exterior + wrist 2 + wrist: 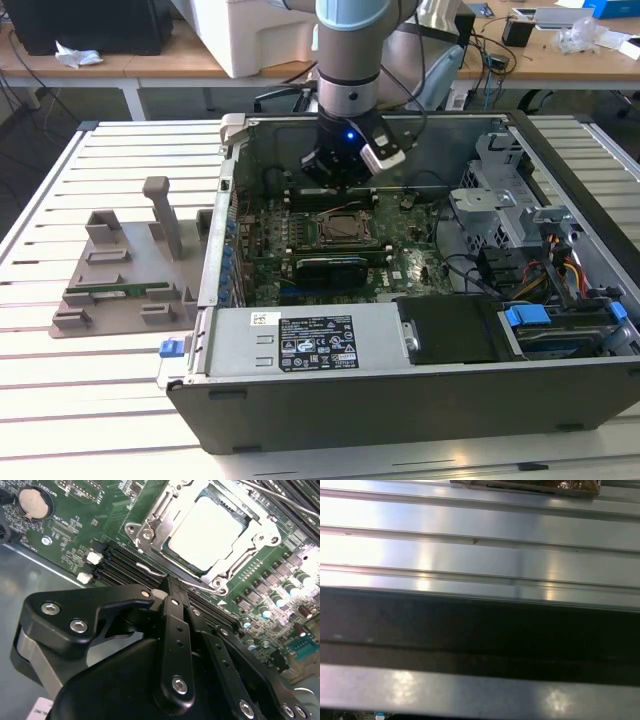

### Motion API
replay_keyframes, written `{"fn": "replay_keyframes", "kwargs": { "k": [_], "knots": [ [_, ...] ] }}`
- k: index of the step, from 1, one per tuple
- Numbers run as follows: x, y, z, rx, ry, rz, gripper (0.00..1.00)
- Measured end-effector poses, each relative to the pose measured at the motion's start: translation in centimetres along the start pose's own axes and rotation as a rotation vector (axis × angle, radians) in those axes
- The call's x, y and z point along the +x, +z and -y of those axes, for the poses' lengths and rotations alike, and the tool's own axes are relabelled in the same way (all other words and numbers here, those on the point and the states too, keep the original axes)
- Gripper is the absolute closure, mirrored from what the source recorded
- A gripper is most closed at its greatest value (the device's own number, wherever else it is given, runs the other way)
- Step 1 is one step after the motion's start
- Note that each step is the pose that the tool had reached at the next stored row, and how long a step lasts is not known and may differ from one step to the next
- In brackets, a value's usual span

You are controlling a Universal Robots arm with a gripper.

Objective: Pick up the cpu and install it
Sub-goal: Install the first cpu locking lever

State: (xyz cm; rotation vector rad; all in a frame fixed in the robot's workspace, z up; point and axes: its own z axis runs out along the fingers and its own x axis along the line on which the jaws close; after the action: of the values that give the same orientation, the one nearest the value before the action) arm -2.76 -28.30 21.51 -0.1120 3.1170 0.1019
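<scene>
The cpu (pixel 210 530), a flat square chip with a silvery-white top, lies in the socket on the green motherboard (pixel 90 525) with the metal bracket frame (pixel 150 530) around it. In the exterior view the cpu (pixel 344 228) sits mid-board inside the open computer case (pixel 400 400). My gripper (pixel 341 182) hangs inside the case just behind the socket, over the memory slots. In the second wrist view the gripper (pixel 167 592) and its black linkage stand close beside the socket frame, apart from the cpu. Nothing shows in its grasp.
A grey fixture tray (pixel 120 270) holding a green memory stick (pixel 115 292) lies on the slatted metal table (pixel 100 400) at the exterior view's left. The power supply (pixel 320 342), drive cage (pixel 500 200) and cables (pixel 560 265) crowd the case.
</scene>
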Motion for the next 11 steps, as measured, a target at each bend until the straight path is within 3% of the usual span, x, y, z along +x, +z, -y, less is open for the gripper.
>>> {"fn": "replay_keyframes", "kwargs": {
  "k": [7,11],
  "knots": [
    [-1.00,0.29,0.09,0.0000,0.000,0.0001,0.89],
    [-1.22,0.61,0.13,0.0011,0.000,0.0000,0.89]
  ]
}}
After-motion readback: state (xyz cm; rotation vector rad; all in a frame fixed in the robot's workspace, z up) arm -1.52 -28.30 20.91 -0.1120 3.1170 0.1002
